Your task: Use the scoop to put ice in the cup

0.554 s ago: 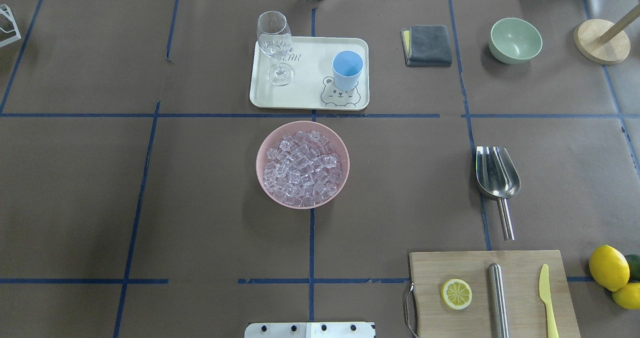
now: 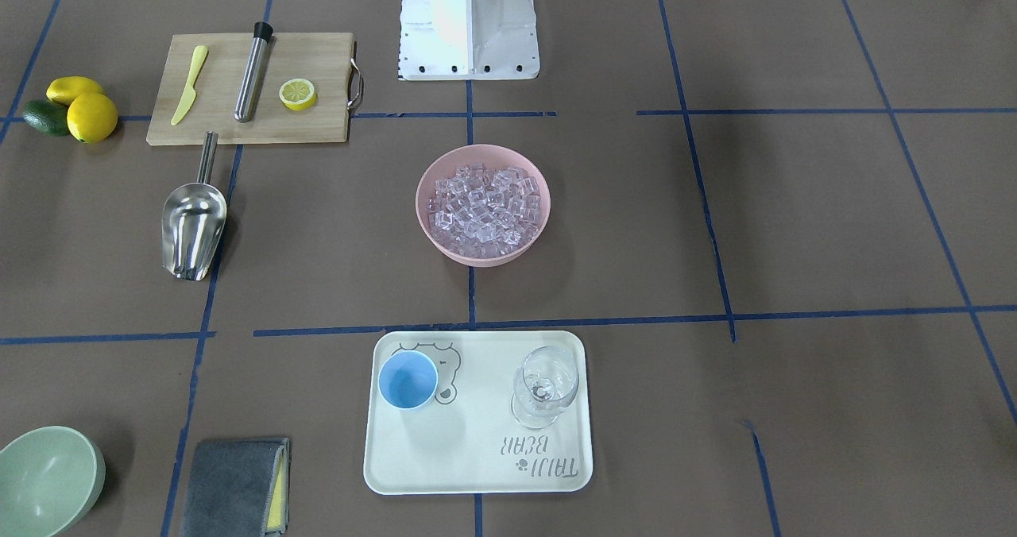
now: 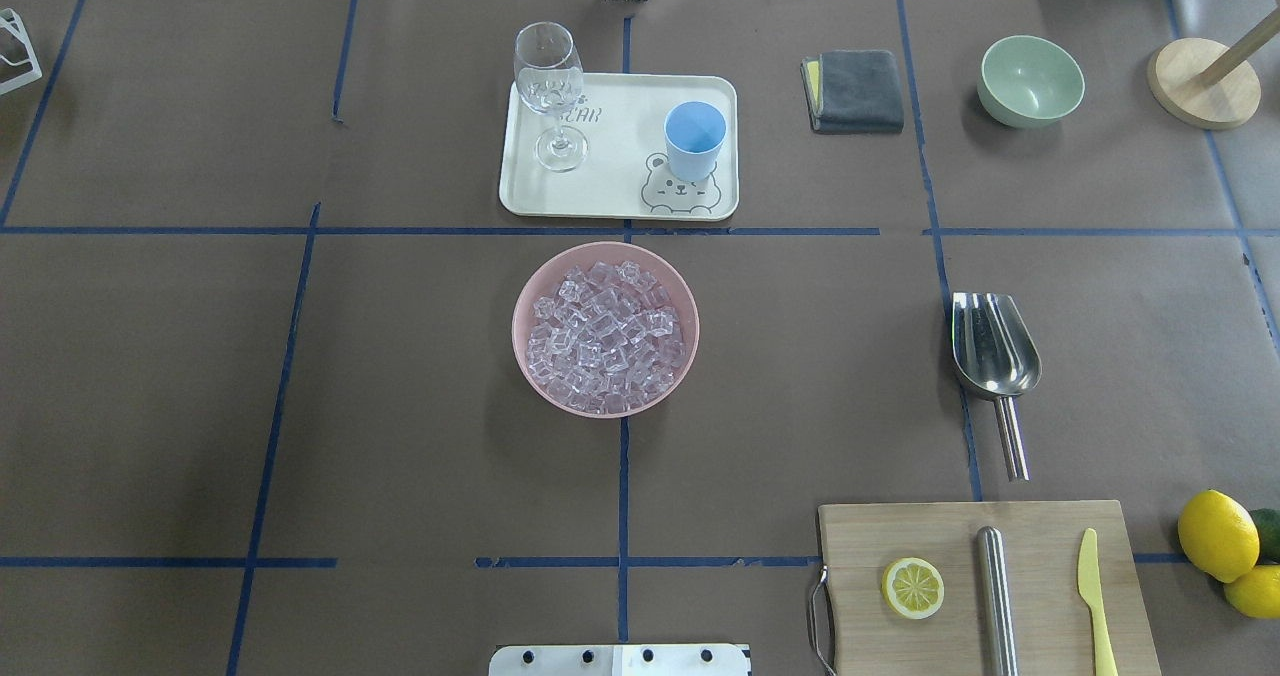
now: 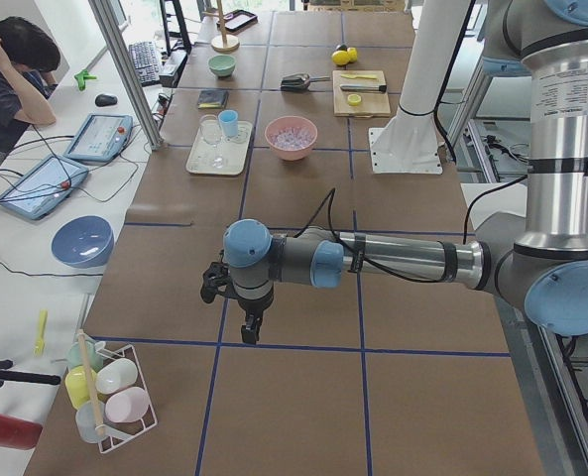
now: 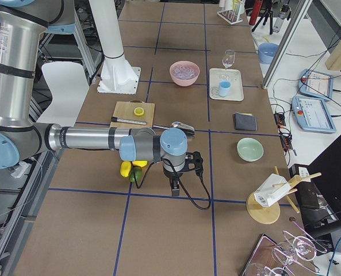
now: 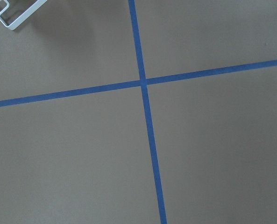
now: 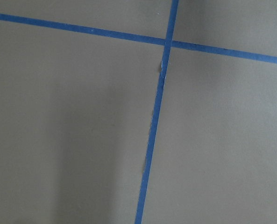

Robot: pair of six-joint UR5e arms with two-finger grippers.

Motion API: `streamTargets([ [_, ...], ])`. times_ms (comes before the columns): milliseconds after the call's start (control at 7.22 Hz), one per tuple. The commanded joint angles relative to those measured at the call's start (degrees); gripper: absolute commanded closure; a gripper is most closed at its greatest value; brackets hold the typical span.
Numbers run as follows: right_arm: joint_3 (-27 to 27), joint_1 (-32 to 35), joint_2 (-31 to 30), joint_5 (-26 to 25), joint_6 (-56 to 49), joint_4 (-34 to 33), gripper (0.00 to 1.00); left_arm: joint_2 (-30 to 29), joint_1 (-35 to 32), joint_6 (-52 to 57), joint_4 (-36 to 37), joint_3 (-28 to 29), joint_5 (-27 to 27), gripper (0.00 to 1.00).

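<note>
We can't tell if the left gripper point(image 4: 248, 331) or right gripper point(image 5: 174, 190) is clenched; scoop point(image 3: 994, 346) sits right of the ice point(image 3: 605, 331).

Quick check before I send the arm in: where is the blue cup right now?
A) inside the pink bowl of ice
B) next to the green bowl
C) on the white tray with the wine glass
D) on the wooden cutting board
C: the light-blue cup stands upright on the white tray, with the wine glass at the tray's other end.

"BEAR" printed on cream tray point(image 2: 469, 442)
</note>
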Motion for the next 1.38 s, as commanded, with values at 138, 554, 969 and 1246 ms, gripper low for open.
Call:
streamTargets([
  [138,1.42,0.01,-0.07,0.16,0.14,-0.07,0.00,0.16,0.10,0.00,-0.15,0.08,0.01,0.00],
  [554,4.92,0.01,0.01,0.77,0.23,-0.07,0.00,-0.80,0.27,-0.43,-0.23,-0.18,-0.61,0.00],
  [969,4.07,-0.17,2.48,1.12,1.45,-0.34,0.00,-1.42,0.27,-0.17,-8.18,0.08,-0.70,0.00],
  [1246,3.80,-0.17,2.74,0.95,0.85,-0.07,0.00,-2.29,0.36,-0.43,-8.94,0.09,-0.78,0.00],
])
